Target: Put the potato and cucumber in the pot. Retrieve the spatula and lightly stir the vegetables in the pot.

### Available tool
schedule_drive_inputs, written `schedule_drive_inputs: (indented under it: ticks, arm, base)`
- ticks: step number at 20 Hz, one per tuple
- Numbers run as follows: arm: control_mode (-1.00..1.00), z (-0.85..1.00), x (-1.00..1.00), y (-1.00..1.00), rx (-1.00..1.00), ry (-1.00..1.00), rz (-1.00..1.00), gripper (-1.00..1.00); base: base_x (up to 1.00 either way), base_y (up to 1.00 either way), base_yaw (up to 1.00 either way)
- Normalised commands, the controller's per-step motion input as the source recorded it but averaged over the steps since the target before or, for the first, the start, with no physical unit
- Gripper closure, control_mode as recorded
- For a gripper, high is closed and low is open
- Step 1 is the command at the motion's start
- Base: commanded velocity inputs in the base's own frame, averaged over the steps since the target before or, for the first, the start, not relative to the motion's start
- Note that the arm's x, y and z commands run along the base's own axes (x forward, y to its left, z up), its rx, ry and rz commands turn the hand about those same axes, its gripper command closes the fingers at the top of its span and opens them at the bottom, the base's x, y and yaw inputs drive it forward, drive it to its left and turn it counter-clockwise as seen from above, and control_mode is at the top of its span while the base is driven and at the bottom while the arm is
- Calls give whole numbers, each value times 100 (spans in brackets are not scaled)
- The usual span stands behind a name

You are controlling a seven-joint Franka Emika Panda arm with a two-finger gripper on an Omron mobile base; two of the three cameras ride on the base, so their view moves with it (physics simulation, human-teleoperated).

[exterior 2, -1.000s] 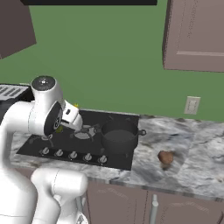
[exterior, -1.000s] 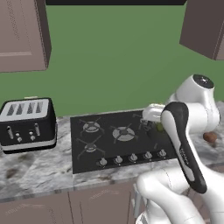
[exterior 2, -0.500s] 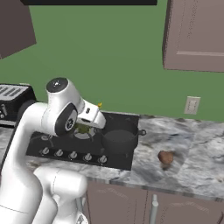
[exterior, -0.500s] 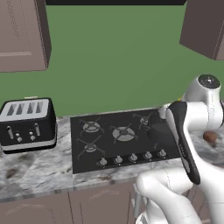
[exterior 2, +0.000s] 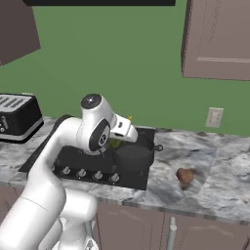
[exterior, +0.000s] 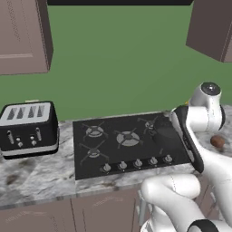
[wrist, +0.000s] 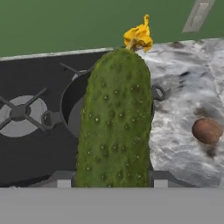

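Item: cucumber [wrist: 114, 122], dark green and bumpy with a yellow blossom at its far tip, pinched between my fingers [wrist: 112, 181] and standing straight out ahead of them. Item: pot [wrist: 74, 107], low and dark, on the stove just beyond and below the cucumber. Item: potato [wrist: 206, 130], on the marble surface [wrist: 183, 96] off to my right, well apart from the pot. Handling advice: centre over the pot's mouth, lower, then release gently so nothing bounces out.
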Motion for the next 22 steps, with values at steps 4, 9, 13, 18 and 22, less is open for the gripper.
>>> schedule_drive_inputs:
  ticks: [4, 9, 13, 18, 22]
  arm:
    - [-100, -19, 56, -28, 6, 17, 0, 100]
    - [-100, -34, 11, -1, 0, 7, 0, 100]
    - [-100, -35, 3, 0, 0, -2, 0, 100]
    - [-100, -34, 13, 0, 0, 0, 0, 100]
    - [-100, -15, 18, 0, 0, 0, 0, 100]
  base:
    - [0, 0, 0]
    - [0, 0, 0]
    - [0, 0, 0]
    - [0, 0, 0]
    - [0, 0, 0]
